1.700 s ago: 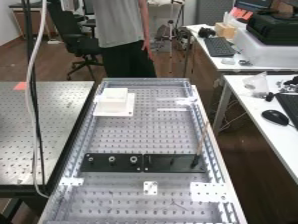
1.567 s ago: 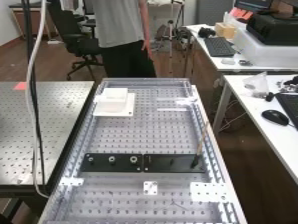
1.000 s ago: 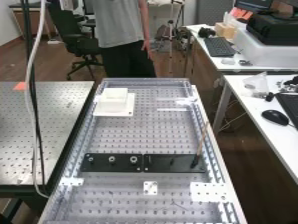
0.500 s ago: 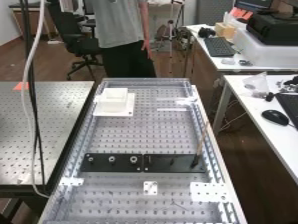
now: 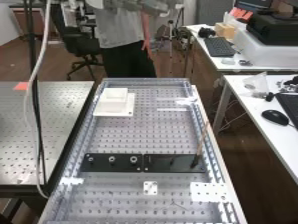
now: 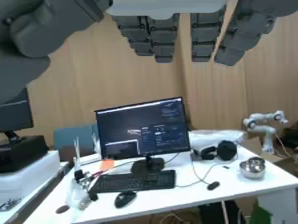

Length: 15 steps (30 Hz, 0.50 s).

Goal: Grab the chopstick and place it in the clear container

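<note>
Chopstick (image 5: 201, 139) stands in high view at 3 o'clock end of black plate (image 5: 174, 163) on desk (image 5: 143, 135), foot down, long axis upright but tipped, upper end toward 1 o'clock. Fingers (image 5: 154, 6), probably, blurred at high view's 12 o'clock edge; chopstick well apart from them, between 5 and 6 o'clock. In wrist view, fingers (image 6: 204, 36) nearly straight, spread wide, nothing held. White block (image 5: 115, 104) toward 11 o'clock from chopstick.

The robot's fingers (image 5: 154, 6) are straight and slightly spread (up at the high view's top edge).
</note>
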Motion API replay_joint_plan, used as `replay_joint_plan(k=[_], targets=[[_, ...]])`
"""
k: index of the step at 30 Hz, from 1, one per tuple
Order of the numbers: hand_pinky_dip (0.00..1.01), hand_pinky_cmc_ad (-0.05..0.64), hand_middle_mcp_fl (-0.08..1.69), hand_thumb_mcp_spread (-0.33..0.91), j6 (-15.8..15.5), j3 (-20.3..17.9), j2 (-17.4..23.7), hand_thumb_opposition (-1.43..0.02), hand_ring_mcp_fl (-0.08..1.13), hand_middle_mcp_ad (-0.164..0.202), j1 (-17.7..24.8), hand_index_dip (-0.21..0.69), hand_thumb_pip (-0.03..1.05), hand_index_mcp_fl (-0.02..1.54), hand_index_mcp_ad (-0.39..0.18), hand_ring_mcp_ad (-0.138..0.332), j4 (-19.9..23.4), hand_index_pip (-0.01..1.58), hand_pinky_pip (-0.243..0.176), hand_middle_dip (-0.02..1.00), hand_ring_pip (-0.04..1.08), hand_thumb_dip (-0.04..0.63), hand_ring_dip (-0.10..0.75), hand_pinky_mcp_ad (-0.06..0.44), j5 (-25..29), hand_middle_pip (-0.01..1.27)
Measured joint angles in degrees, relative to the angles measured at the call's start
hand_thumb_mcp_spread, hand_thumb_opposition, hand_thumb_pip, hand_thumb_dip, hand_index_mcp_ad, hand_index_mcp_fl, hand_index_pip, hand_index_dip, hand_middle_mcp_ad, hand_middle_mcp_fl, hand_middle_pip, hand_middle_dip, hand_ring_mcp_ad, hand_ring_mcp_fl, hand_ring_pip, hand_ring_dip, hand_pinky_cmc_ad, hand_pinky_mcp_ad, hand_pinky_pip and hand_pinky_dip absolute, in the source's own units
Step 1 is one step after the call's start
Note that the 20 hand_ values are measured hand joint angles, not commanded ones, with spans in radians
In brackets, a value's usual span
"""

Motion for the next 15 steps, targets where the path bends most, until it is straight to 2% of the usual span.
replay_joint_plan(k=[12, 15], targets=[[0.13, 0.309, -0.01, 0.09, 6.65, -5.22, -1.60, -0.62, 0.02, 0.105, -0.85, -0.026, 0.23, 0.02, 0.087, 0.225, 7.76, 0.07, -0.075, 0.04, 0.09, 0.005, -0.009, 0.215, 1.85, 0.14], [0.13, 0.309, -0.01, 0.10, 9.18, -6.22, -2.24, -0.64, 0.02, 0.105, -1.26, -0.026, 0.29, 0.02, 0.087, 0.223, 10.06, 0.07, -0.075, 0.04, 0.09, 0.002, -0.009, 0.215, 2.01, 0.14]])
